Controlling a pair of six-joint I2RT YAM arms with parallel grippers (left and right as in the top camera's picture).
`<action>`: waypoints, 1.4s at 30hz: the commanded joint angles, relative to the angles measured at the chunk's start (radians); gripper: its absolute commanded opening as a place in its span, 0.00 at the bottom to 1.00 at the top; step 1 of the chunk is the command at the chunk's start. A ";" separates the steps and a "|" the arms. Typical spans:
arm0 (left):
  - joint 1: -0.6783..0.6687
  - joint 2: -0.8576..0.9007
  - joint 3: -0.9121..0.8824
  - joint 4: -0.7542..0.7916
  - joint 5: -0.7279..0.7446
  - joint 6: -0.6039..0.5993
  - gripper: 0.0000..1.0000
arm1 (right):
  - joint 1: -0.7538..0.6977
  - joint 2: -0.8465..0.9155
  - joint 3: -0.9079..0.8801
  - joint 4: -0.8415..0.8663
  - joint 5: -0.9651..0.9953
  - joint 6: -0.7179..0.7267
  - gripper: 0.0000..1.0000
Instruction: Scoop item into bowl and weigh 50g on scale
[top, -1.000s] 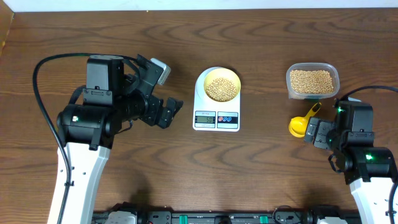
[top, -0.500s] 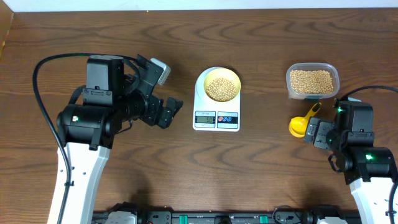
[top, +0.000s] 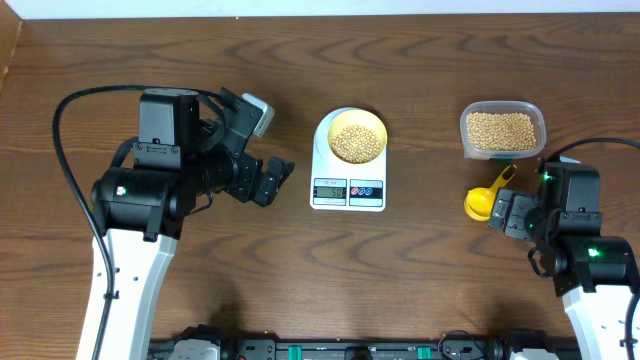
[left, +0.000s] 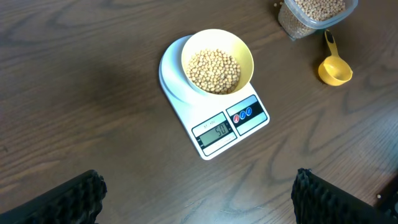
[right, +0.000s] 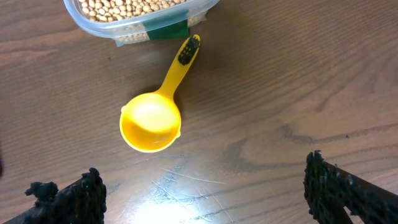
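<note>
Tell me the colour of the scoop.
Bright yellow scoop, seen best from the right wrist.

pale yellow bowl (top: 357, 138), white scale (top: 348, 190)

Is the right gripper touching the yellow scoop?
Apart. Right wrist view: bare table lies between the scoop and both fingertips of the right gripper.

Yellow scoop (right: 149, 124) (bowl up) on wooden table (top: 400, 280), handle toward clear container (right: 137, 36)
</note>
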 joint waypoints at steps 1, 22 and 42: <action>0.004 -0.002 -0.002 -0.001 0.013 -0.001 0.97 | -0.005 -0.005 0.010 -0.001 0.013 -0.011 0.99; 0.002 -0.002 -0.002 0.000 0.013 -0.001 0.98 | -0.005 -0.005 0.010 -0.001 0.013 -0.011 0.99; 0.002 -0.060 -0.056 -0.046 -0.019 -0.024 0.97 | -0.005 -0.005 0.010 -0.001 0.013 -0.011 0.99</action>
